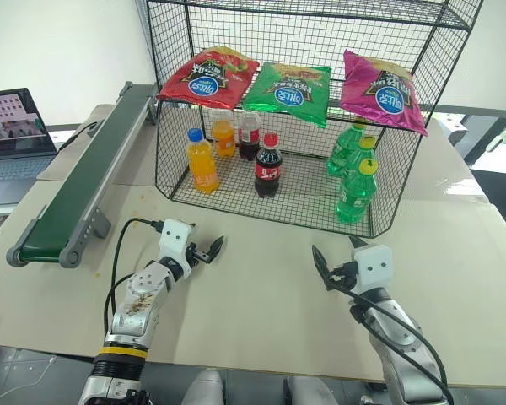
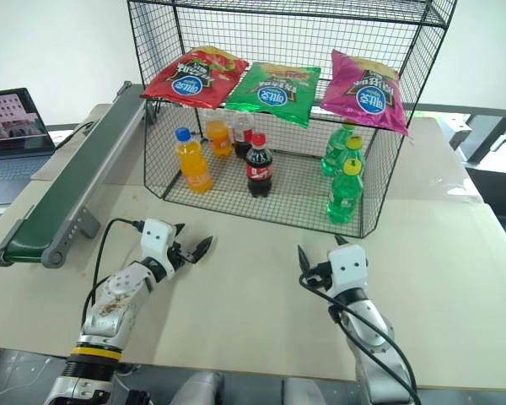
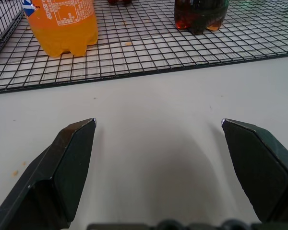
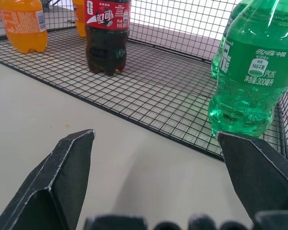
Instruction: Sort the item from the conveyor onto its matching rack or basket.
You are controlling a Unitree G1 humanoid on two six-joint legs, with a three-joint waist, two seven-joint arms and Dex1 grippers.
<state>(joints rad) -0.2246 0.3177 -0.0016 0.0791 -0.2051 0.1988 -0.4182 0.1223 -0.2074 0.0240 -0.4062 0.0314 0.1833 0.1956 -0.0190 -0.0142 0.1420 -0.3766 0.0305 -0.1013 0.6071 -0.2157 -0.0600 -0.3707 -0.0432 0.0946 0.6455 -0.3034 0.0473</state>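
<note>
**Sorting looks finished: green bag on the shelf, both claws empty**

Resting on the upper shelf of the rack [image 1: 388,181], the green chip bag [image 1: 288,91] lies between a red bag [image 1: 207,76] on its left and a magenta bag [image 1: 379,90] on its right. It tilts with its near edge hanging over the shelf front. The conveyor [image 1: 76,190] runs along the far left of the table [image 1: 261,295] and carries nothing on the stretch that can be seen.

The left gripper [image 1: 208,250] hovers low over the table, near the rack's front, spread wide and holding nothing. The right gripper [image 1: 336,253] hovers likewise on the right, also wide and empty (both wrist views show bare tabletop between the fingers).

Judging from this, the bag is already placed and what remains is to stay clear. To do that well, keep both arms low and near, away from the orange bottle [image 1: 201,160], cola bottle [image 1: 268,166] and green bottles [image 1: 357,187] standing at the rack's open front.
</note>
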